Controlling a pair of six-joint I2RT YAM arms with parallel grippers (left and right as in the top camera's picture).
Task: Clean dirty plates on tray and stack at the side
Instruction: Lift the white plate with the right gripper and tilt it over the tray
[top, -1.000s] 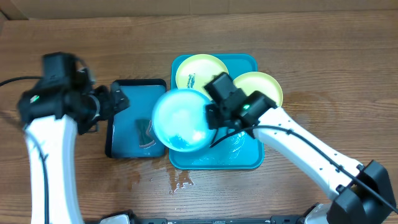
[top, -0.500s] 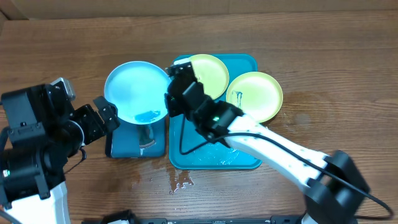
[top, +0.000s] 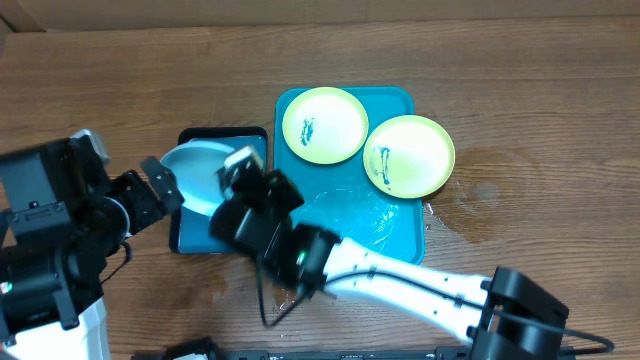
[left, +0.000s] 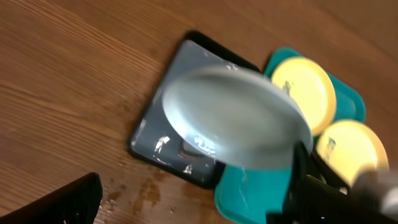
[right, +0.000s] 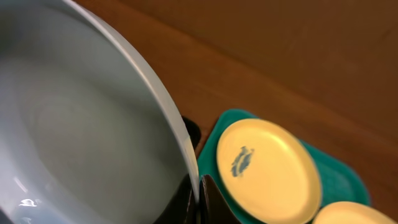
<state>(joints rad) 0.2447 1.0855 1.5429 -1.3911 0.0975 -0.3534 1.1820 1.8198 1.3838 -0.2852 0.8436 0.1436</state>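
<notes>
The teal tray (top: 392, 250) holds two yellow-green plates with teal smears: one at its back left (top: 324, 124), one at its back right (top: 410, 155). My right gripper (top: 236, 172) is shut on the rim of the third plate (top: 192, 165), pale and wet. It holds the plate tilted over the small black-rimmed tray. In the right wrist view the fingers (right: 198, 190) pinch the plate's rim (right: 81, 124). My left gripper (top: 163, 190) is open and empty, just left of the held plate; in its wrist view the plate (left: 236, 118) is blurred in front of the fingers (left: 186, 211).
The small black-rimmed blue tray (top: 195, 238) lies left of the teal tray, with something dark in it. Water is spilled on the wood (top: 290, 290) in front of both trays. A damp stain (top: 480, 190) lies to the right of the teal tray.
My right arm swung the held plate left from above the teal tray to over the black-rimmed tray and tilted it. My left arm shifted and its gripper now sits beside the plate.
</notes>
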